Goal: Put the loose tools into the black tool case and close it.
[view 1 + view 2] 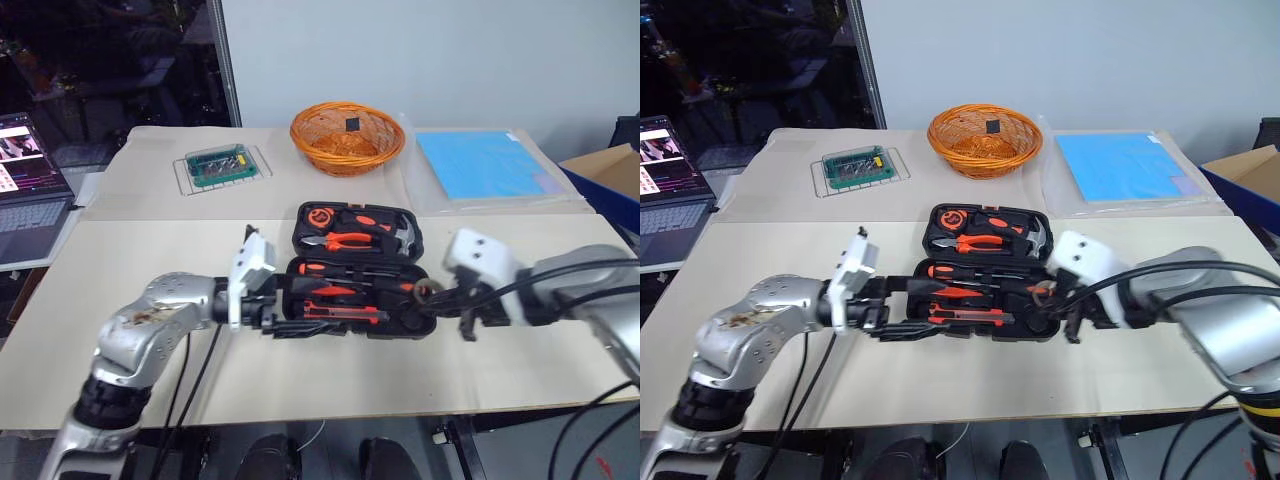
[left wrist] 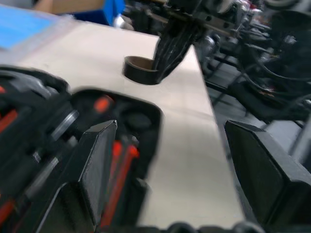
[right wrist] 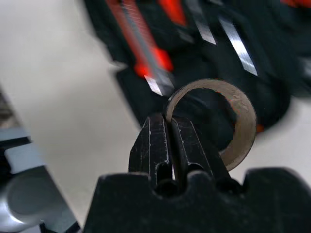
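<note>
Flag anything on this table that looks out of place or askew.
One thing stands out: the tape roll is not in the open tool case. The right gripper pinches its wall, holding it at the case's right end. The left gripper stands open at the case's left end.

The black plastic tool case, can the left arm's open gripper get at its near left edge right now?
Probably yes: the left gripper hangs open right beside the black plastic tool case, nothing between them.

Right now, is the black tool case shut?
No, the black plastic tool case lies open, with orange-handled tools showing inside.
</note>
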